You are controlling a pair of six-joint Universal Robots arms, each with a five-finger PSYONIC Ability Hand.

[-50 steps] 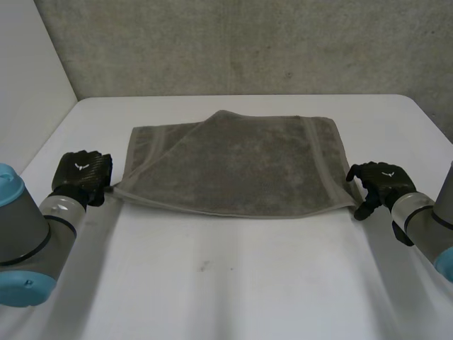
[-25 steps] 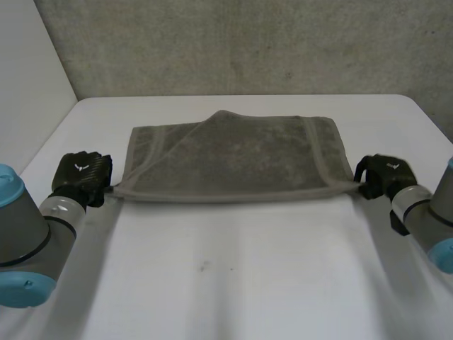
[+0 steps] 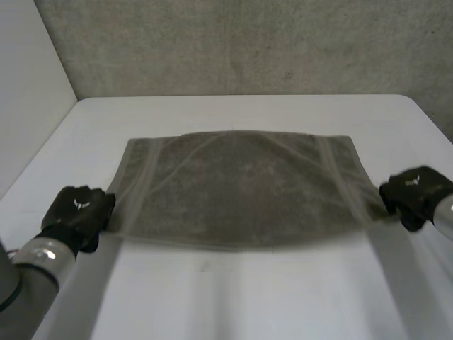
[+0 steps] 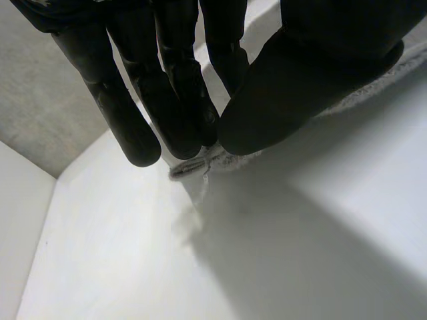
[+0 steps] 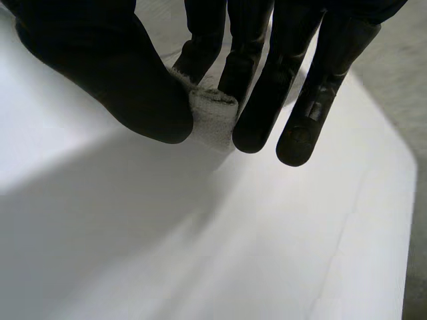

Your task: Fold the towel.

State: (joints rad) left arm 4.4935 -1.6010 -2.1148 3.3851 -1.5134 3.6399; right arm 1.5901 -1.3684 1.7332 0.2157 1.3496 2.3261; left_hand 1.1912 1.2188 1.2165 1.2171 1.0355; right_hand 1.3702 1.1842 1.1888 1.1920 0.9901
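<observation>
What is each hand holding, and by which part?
Both hold the towel. The left hand pinches its near left corner; the right hand pinches its near right corner.

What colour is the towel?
Grey-brown towel, paler bands near both ends; head view shows it best.

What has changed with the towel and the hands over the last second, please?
The right hand closed on its near corner of the towel; then both hands drew their corners back towards the robot, lifting the near edge taut, and the folded-over far corner flattened. The left hand kept its pinch; the table stayed as it was.
</observation>
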